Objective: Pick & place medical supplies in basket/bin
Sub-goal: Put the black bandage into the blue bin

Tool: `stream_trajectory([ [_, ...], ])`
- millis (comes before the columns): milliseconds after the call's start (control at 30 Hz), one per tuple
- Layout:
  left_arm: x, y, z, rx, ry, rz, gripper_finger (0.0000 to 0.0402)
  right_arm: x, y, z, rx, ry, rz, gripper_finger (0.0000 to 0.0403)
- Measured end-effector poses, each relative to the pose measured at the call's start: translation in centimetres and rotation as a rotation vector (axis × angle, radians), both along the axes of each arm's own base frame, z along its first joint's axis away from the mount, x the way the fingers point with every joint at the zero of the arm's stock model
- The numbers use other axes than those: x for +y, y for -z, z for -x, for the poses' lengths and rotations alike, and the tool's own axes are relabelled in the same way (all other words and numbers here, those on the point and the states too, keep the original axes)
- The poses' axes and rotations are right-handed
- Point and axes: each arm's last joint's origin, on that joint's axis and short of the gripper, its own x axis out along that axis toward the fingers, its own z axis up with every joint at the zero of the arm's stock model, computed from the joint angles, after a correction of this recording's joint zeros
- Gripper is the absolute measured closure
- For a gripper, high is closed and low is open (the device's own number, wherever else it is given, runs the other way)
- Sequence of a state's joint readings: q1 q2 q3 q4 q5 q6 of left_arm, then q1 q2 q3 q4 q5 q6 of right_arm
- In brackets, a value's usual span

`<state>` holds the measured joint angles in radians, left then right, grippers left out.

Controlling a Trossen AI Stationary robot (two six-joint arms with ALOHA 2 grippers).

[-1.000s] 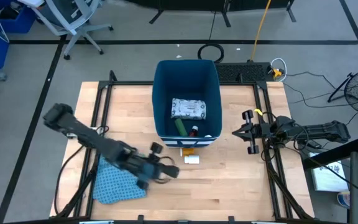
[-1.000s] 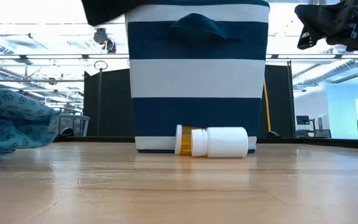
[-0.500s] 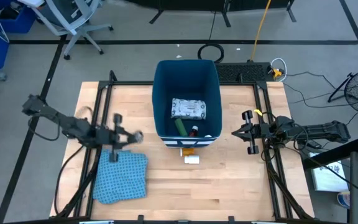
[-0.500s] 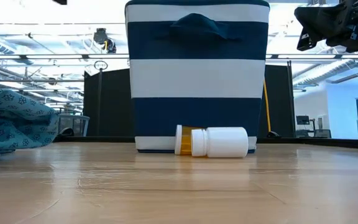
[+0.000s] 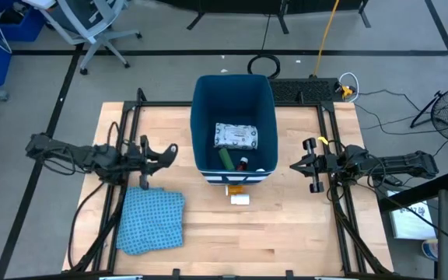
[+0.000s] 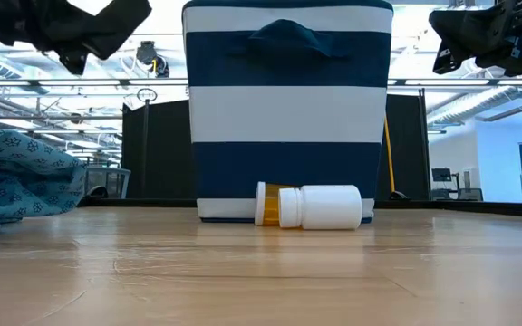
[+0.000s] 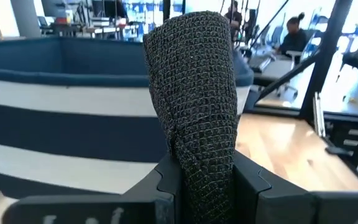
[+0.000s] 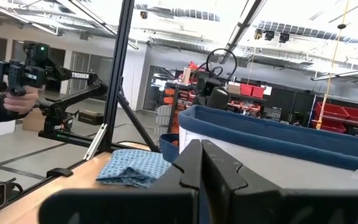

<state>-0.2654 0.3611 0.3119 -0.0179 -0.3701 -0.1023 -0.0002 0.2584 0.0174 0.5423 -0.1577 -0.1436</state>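
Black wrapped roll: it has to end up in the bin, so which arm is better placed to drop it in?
Left. The left gripper is shut on the black wrapped roll, beside the bin. The right gripper holds nothing.

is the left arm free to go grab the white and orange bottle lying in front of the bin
Probably not yet. The left gripper is shut on a black roll, held beside the bin. The path to the bottle over bare table looks open, but it would likely have to drop the roll first.
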Motion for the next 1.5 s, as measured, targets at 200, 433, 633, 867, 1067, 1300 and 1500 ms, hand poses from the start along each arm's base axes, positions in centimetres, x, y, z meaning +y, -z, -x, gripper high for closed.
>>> stream_trajectory([
  [200,0.0,1.4,-0.1,-0.016,0.001,-0.015,0.0323,0.0,0.0,0.0,0.001,0.000,0.000,0.0403],
  [433,0.2,4.6,-0.4,-0.106,0.003,0.032,0.0323,0.0,0.0,0.0,0.005,0.000,0.000,0.0403],
  [633,0.8,1.8,-0.7,-0.162,-0.033,0.119,0.0323,0.0,0.0,0.0,-0.004,0.001,0.004,0.0403],
  [867,1.2,-7.3,-3.3,-0.076,-0.052,0.098,0.0323,0.0,-0.1,0.0,-0.012,0.008,0.027,0.0403],
  [1067,2.9,-13.5,-10.4,0.180,-0.043,0.074,0.0323,0.0,-0.1,0.0,-0.018,0.010,0.032,0.0403],
  [1300,7.9,-14.0,-20.6,0.445,0.007,0.097,0.0323,0.0,-0.2,0.1,-0.027,0.012,0.031,0.0403],
  [1500,12.1,-10.9,-27.2,0.539,0.065,0.139,0.0323,0.0,0.0,0.0,-0.004,0.020,0.054,0.0403],
])
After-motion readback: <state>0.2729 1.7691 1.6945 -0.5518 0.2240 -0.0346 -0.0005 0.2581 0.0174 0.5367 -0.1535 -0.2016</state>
